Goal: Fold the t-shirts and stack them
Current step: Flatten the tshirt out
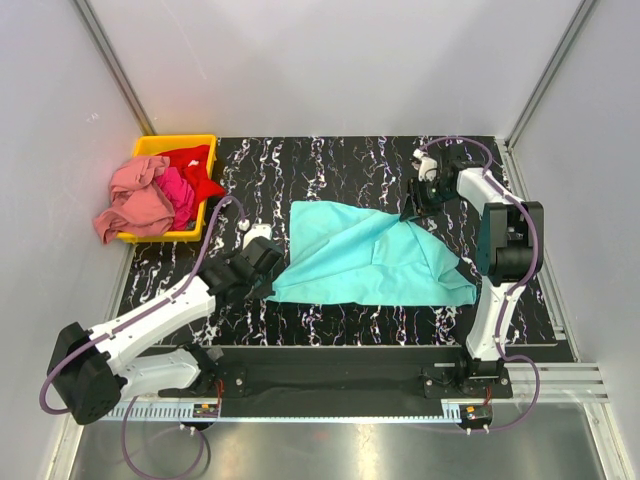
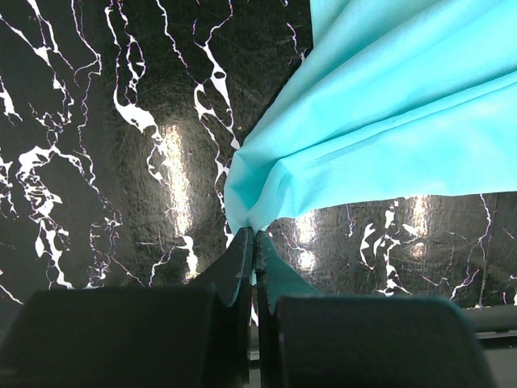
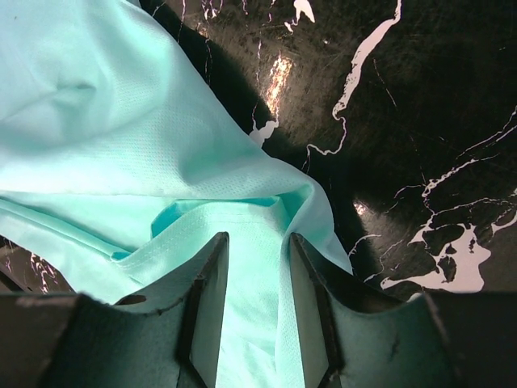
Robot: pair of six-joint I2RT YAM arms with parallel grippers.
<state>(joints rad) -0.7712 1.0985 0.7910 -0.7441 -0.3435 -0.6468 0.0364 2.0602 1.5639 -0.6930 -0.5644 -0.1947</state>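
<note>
The left claw point(image 2: 252, 234) is pressed together on a corner of the turquoise t-shirt point(image 1: 370, 255), with only a thin pinch of cloth caught at the very tips. The right claw point(image 3: 258, 242) is spread, its two fingers straddling a raised ridge of the same shirt at the far right edge, not clamped on it.

The shirt lies rumpled in the middle of the black marbled bench point(image 1: 330, 165), creased along a diagonal and not yet folded. The salmon pink t-shirt point(image 1: 135, 200), magenta t-shirt point(image 1: 178, 190) and red t-shirt point(image 1: 195, 160) sit heaped in and over the yellow bin point(image 1: 150, 146) at the far left corner, well apart from both arms.

The weak point looks to be the uneven hold. If the left arm pulls or lifts before the right claw closes, the cloth would likely drag sideways and bunch rather than spread flat. The left pinch is shallow, so tension could slide the corner out. The right claw sits over layered cloth, so closing there may take one layer too many or too few, and the fold would come out crooked.
</note>
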